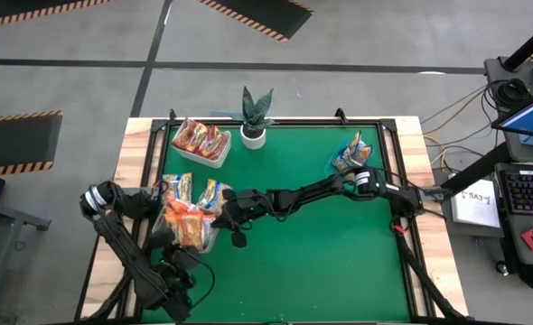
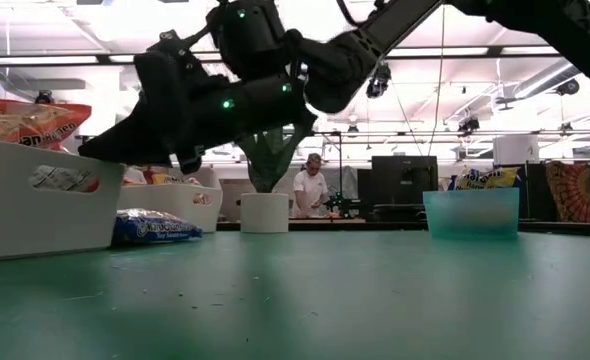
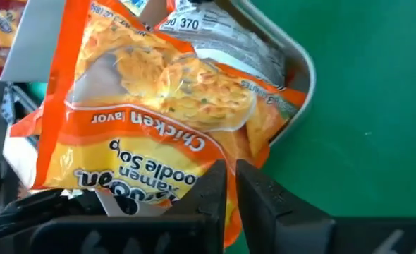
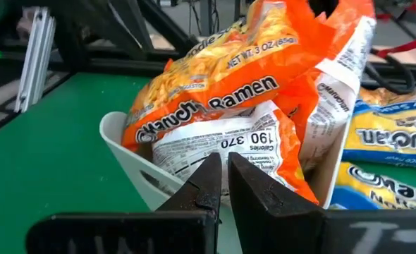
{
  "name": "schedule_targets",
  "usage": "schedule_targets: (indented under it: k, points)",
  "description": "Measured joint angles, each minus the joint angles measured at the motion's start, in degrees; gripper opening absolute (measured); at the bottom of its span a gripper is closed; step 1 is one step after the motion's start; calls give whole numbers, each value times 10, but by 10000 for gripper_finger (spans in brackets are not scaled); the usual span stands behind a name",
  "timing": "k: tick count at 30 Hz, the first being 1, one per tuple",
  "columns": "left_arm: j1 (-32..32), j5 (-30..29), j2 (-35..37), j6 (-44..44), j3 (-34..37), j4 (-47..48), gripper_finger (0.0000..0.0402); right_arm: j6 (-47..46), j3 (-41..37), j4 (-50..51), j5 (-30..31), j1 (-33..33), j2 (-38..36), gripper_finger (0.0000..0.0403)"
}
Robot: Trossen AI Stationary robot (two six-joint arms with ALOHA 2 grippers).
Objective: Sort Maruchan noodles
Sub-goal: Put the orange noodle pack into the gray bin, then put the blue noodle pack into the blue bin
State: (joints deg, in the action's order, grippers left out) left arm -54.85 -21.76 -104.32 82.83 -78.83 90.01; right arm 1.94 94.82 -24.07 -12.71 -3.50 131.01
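Note:
A white tray [image 1: 205,242] near the table's left edge is heaped with orange Maruchan packets. The top one is a chicken-flavour packet [image 3: 166,92]. My left gripper [image 3: 229,187] slants down at it from the table's left and is shut on its edge. My right gripper [image 4: 222,173] reaches across the table from the right. It is shut and stands level at the tray's right wall [image 4: 120,137]. Blue-and-yellow packets [image 1: 178,187] lie just beyond the tray. More of them fill a blue bin [image 1: 350,155] at the far right. My left gripper pinches an edge of the chicken-flavour packet [image 3: 225,152] between its two fingers; a strip of orange film shows between them. The fingers slant down from the table's left. The packet lies spread on top of the heap in the tray. My right gripper's shut tips stand in front of a packet's white label [image 4: 225,141] at the tray's rim. Whether they touch it, I cannot tell.
A second white tray [image 1: 201,143] with red packets stands at the far left, beside a potted plant [image 1: 254,117]. A blue packet [image 2: 155,227] lies on the mat. Open green mat [image 1: 321,262] spreads over the near right.

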Motion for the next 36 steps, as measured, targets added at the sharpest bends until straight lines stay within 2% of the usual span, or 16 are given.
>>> schedule_targets:
  k: [5, 8, 10, 16, 19, 22, 27, 33, 36]
  points:
    - [1, -10, 7, -21, -22, 0, 36, 26, -5, 81, -1, 0, -47, 17]
    - [1, -55, 9, -46, -54, 0, 42, 38, -13, 124, 2, 0, -83, 17]
    - [2, -108, 9, -75, -83, 0, 42, 45, -24, 149, 7, 1, -102, 17]
    - [6, -321, 10, -231, -191, -7, 39, 62, -72, 203, 12, 10, -174, 17]
    - [16, -386, 10, -331, -238, -24, 39, 62, -120, 204, 13, 15, -211, 17]
    - [36, -397, 10, -419, -270, -36, 38, 48, -181, 179, 22, 17, -247, 17]
    - [94, -364, 11, -511, -281, -36, 38, 20, -283, 126, 62, 16, -301, 17]
    - [182, -296, 13, -577, -240, -38, 38, -9, -355, 53, 95, 17, -323, 17]
    - [219, -286, 21, -602, -200, -48, 38, -7, -371, 34, 99, 19, -322, 17]
